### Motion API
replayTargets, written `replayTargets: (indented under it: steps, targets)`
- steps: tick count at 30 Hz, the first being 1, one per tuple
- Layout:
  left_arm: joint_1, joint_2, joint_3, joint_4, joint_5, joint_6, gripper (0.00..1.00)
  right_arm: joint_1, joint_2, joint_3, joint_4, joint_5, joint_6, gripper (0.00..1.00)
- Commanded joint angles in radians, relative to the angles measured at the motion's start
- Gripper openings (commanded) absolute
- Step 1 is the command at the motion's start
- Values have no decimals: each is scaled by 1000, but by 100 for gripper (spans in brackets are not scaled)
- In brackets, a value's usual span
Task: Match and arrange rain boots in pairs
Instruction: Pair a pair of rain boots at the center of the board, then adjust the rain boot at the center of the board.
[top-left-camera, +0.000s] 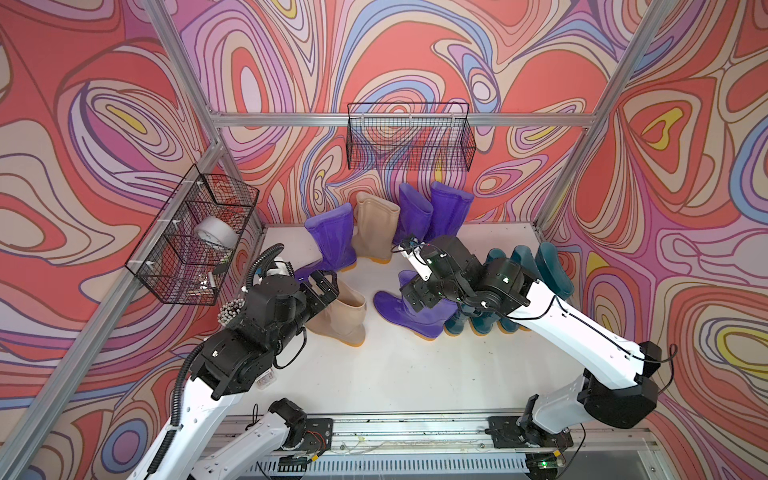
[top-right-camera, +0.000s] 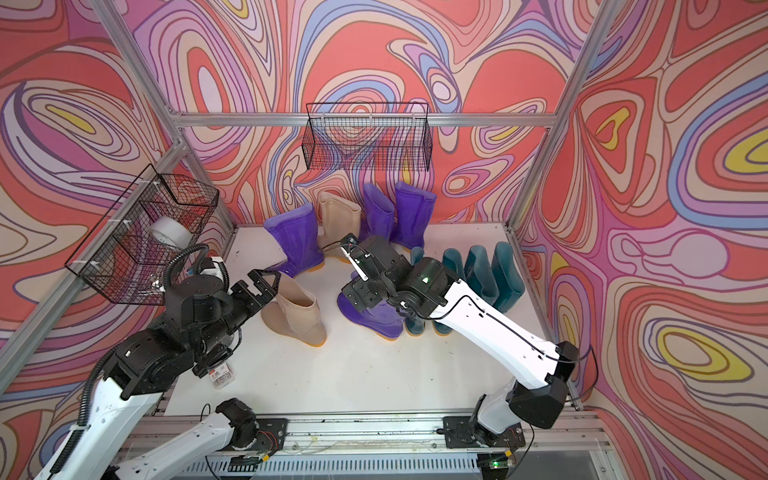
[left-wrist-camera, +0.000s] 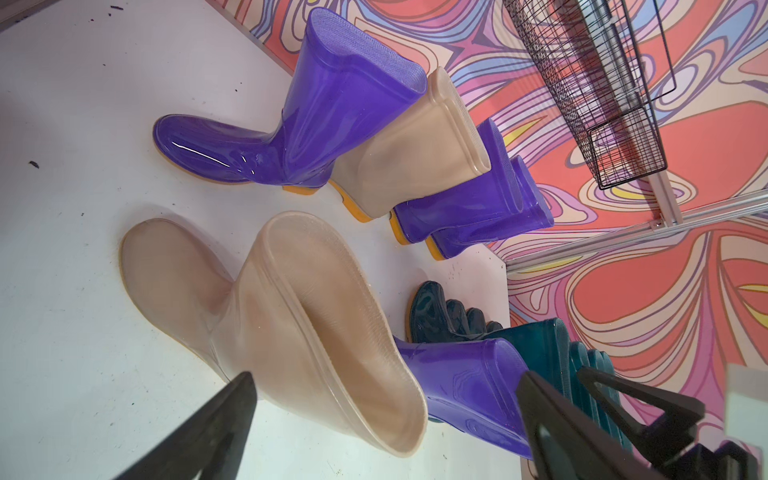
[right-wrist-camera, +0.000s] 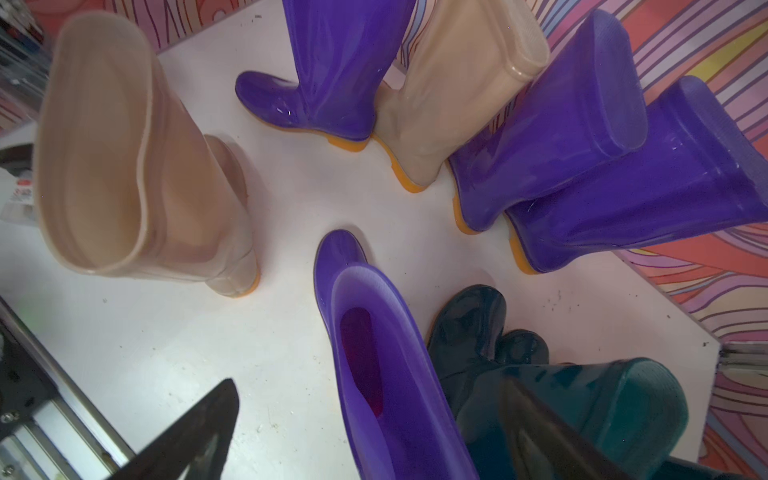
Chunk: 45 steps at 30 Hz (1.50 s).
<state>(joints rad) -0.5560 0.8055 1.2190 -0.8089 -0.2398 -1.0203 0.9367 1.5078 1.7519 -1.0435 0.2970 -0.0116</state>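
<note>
Your left gripper (left-wrist-camera: 384, 378) was wide open, jaws hovering short of the cuff of the near beige boot (top-left-camera: 345, 316) without pinching it. Your right gripper (right-wrist-camera: 368, 384) looked open too, jaws spread either side of the loose purple boot (top-left-camera: 409, 313), which stood on its sole right up against the teal boots (top-right-camera: 505, 274). Those teals were lined up upright in a row along the right side of the desk (top-left-camera: 415, 374), so I'd call them sorted. Further out, the far beige boot (top-left-camera: 374, 226) stood at the back wall, squeezed between a single purple boot (top-left-camera: 332, 237) and the back purple pair (top-left-camera: 451, 208), well apart from its mate. My read: the beige pair and one purple pair were the leftovers. Handling-wise these looked light, glossy and pretty floppy. The near beige cuff was squashed into a long oval in the left wrist view, so squeezing mid-shaft would likely just fold it and slip. I'd have gone for the cuff rim, one finger inside and one outside, where the thicker edge gives some bite. I'd also have lifted slow, because a tall boot held that high will probably swing and could knock its neighbours over.
</note>
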Motion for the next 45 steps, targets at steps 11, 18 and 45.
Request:
replayTargets:
  steps: [11,18,45]
  targets:
    - [4,5,-12,28,42,42,100,-149,71,-10,-62,-173,-201,98]
    - [4,2,-15,32,48,51,100,-203,96,-46,-47,-326,-233,96]
    - [4,-34,16,2,46,104,100,-54,251,73,256,-209,702,0]
